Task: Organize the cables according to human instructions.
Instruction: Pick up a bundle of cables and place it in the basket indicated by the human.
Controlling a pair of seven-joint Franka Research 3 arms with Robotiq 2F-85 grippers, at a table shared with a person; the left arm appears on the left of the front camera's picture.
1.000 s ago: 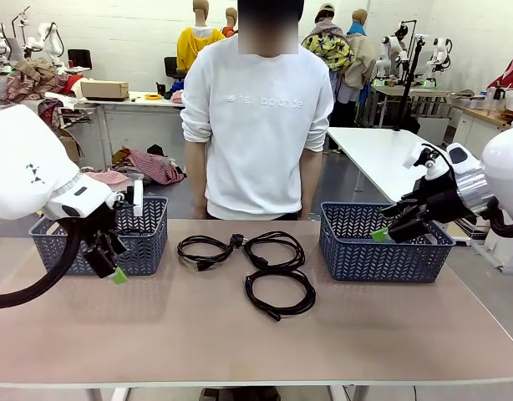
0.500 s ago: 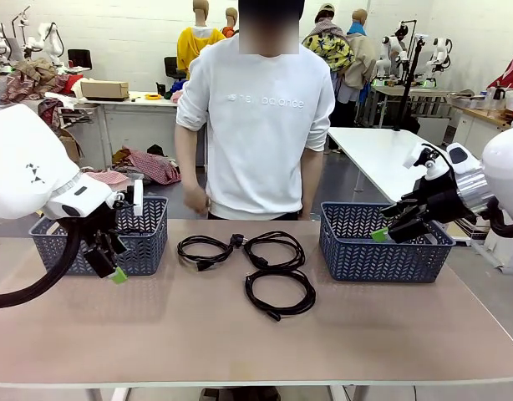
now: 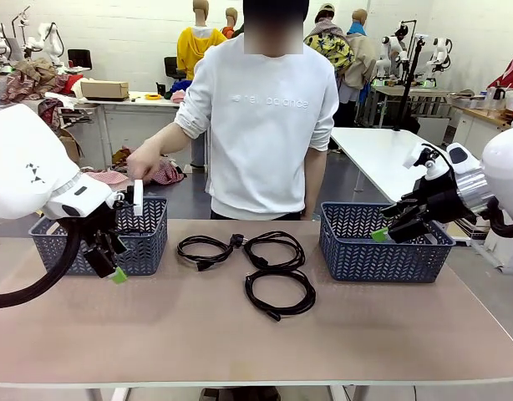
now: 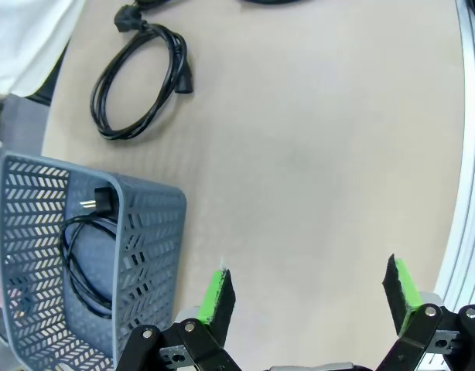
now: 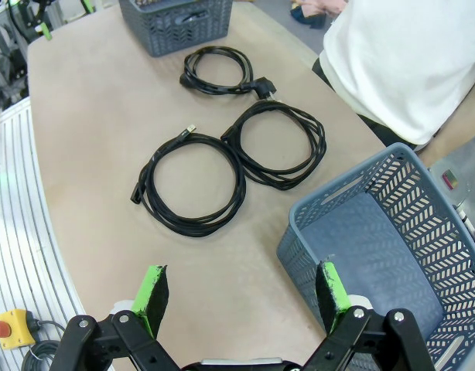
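Left tool (image 4: 309, 292): jaws apart, empty, just beside the left blue-grey slatted plastic basket (image 4: 152, 232). Right tool (image 5: 241, 290): jaws apart, empty, above the matching right basket (image 5: 392, 232).

Risks: the middle coil (image 5: 280, 144) and front coil (image 5: 193, 184) touch, so lifting one may drag the other. The person's hand (image 3: 141, 160) hangs over the left basket, close to the left tool.

Count: four thin black coiled cables. Three lie on the tan worktop (image 3: 240, 342), including the far coil (image 5: 216, 69). One coil (image 4: 87, 255) is inside the left basket. Two baskets.

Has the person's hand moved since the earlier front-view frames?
Yes. The person's hand has swung out from beside the body toward picture left, and is now raised over the far side of the basket on the robot's left.
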